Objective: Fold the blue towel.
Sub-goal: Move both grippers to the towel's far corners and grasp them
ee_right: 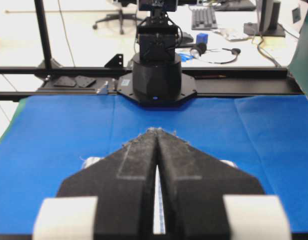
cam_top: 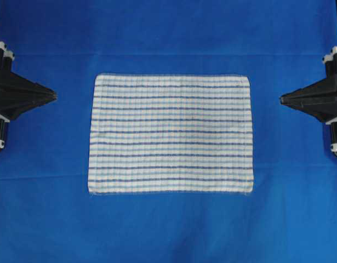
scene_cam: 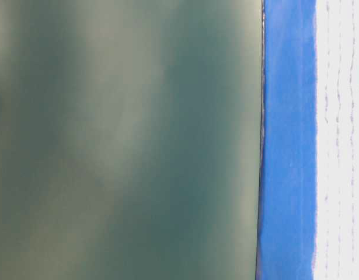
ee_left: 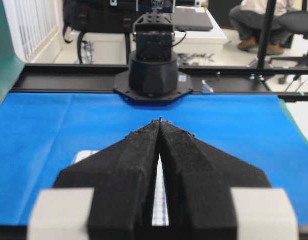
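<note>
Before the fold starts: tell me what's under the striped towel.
The striped towel lies flat on the blue table cover, which shows all around it. Anything beneath the towel itself is hidden.

Overhead light: even and bright on the blue cover (cam_top: 168, 230), with darker corners at the frame edges.
Shadows: faint; only a thin one along the towel (cam_top: 170, 134) edge, midway between the left gripper (cam_top: 54, 96) and the right gripper (cam_top: 282, 99).
Table-level view: turned on its side; a blurred grey-green surface (scene_cam: 121, 140) fills most of it, and the towel strip is washed out to near white.
Wrist views: the fingers (ee_left: 128, 170) closest to the lens are soft and grainy; the room beyond them is overexposed, the floor bleached.
</note>
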### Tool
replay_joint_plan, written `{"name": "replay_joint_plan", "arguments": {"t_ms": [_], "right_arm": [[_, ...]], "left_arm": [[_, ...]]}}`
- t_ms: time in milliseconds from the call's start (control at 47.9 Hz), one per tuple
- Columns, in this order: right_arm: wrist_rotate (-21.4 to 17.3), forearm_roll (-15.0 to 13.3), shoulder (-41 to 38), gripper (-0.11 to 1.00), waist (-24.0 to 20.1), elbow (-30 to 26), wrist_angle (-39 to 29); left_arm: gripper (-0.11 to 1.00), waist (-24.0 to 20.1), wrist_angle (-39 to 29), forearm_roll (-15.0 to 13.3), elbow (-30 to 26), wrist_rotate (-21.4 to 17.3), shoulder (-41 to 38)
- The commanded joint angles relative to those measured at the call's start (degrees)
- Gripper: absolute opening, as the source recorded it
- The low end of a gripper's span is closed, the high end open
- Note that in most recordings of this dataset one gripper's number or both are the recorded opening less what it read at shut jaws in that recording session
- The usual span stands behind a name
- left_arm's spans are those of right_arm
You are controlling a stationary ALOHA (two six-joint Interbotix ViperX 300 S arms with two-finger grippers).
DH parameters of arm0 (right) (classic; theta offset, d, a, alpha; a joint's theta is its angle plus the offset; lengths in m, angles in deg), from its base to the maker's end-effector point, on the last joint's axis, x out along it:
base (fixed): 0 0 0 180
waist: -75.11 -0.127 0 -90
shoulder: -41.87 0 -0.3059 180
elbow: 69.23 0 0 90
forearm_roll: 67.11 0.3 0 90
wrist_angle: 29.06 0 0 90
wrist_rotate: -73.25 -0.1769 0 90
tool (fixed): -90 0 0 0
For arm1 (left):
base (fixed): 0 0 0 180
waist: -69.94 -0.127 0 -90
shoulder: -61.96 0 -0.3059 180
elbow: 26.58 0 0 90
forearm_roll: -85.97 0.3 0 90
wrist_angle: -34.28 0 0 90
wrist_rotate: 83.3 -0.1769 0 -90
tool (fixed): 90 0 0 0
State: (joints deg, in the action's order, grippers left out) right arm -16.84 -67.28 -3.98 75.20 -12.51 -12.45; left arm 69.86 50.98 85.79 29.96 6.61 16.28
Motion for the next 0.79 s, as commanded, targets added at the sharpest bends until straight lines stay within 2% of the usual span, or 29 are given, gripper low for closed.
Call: {"name": "replay_joint_plan", "arguments": {"t_ms": [0,146,376,563,605,668,730,772], "right_arm": [[-0.1,0.4,-0.6,0.00,0.5,-1.9,0.4],[-0.3,0.4,-1.0,0.00,3.1,-3.0,-3.3],[-2.5,0.4,-2.6,0.00,11.8,-3.0,-12.5],[-3.4,0.4,-8.2,0.00,17.8,-2.1,-15.1],[-3.5,0.4,-9.9,0.01,18.9,-2.0,-15.1],[-3.5,0.4,-13.4,0.01,20.3,-2.0,-15.0],[-3.5,0.4,-17.1,0.02,21.4,-2.3,-14.9],[-3.5,0.4,-19.5,0.10,22.1,-2.4,-14.8]], "left_arm": [[0.00,-1.0,-0.6,-0.9,-1.9,-0.2,-1.2],[0.00,-3.3,-1.1,-1.0,-1.7,-0.3,-2.1],[0.00,-8.0,-1.4,-1.1,-1.5,0.4,-6.9],[0.01,-11.3,-1.1,-1.1,-1.7,0.7,-14.0],[0.06,-11.7,-1.1,-1.1,-1.8,0.7,-15.4],[0.20,-12.6,-0.9,-1.1,-1.8,0.7,-17.7],[0.40,-13.7,-0.3,-1.1,-1.8,0.8,-20.2],[0.53,-14.4,0.4,-1.1,-1.5,0.8,-21.7]]}}
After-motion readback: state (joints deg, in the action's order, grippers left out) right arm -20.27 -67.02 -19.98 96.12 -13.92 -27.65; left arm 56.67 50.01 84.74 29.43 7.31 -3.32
